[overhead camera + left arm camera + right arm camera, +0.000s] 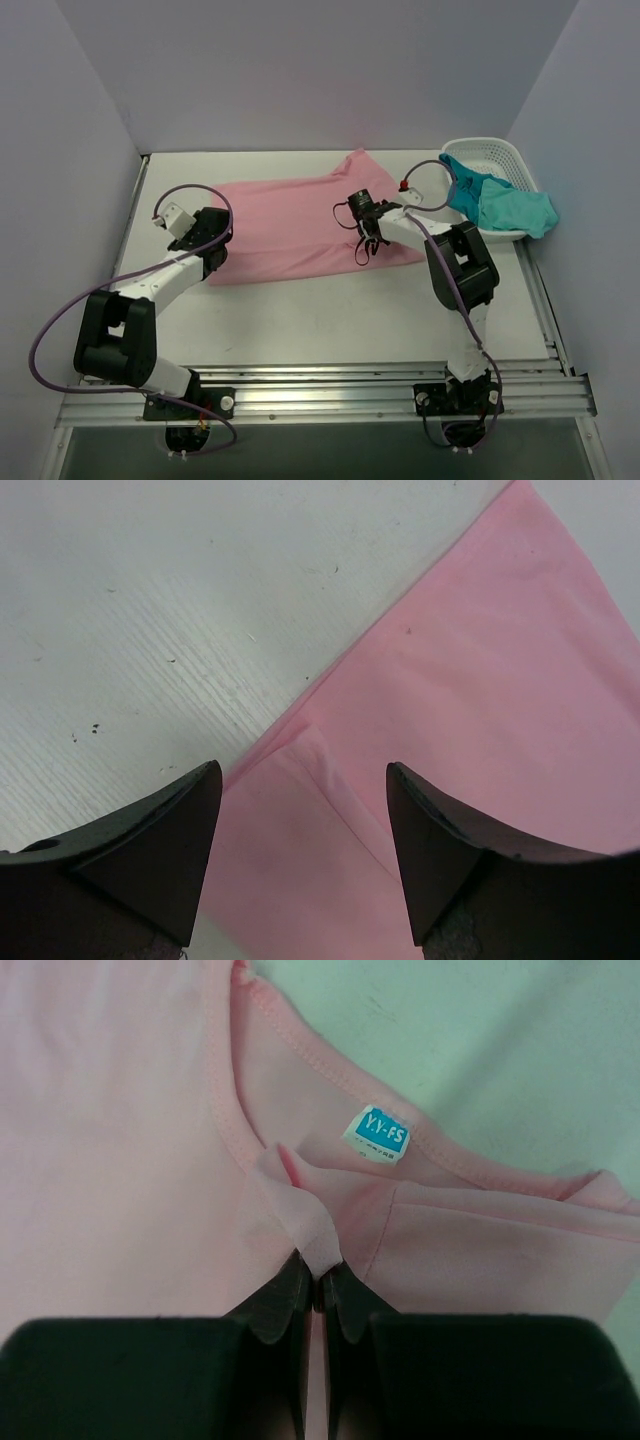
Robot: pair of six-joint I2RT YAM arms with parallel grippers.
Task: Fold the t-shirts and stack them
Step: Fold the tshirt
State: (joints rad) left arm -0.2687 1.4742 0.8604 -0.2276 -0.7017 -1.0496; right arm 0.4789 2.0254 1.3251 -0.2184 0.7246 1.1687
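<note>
The thin, soft pink fabric t-shirt lay flat across the white bench. The right gripper was clamped on a pinch of cloth by its collar label. The left gripper hung, jaws apart, over the opposite edge. Limp and light, it seemed best lifted by its edges.

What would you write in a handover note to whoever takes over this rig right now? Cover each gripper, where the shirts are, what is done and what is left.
Right gripper: shut on a pinch of the pink t-shirt at the collar, beside the neck label.
Left gripper: open, holding nothing, above the shirt's left edge.
Shirts: the pink one lies on the table with its near side folded in; the teal and turquoise t-shirts are heaped in the white basket at the right rear, spilling over its rim.
Done: pink shirt laid out, near side folded in, and gripped.
Left: finish folding it, fold the others, stack them all.
</note>
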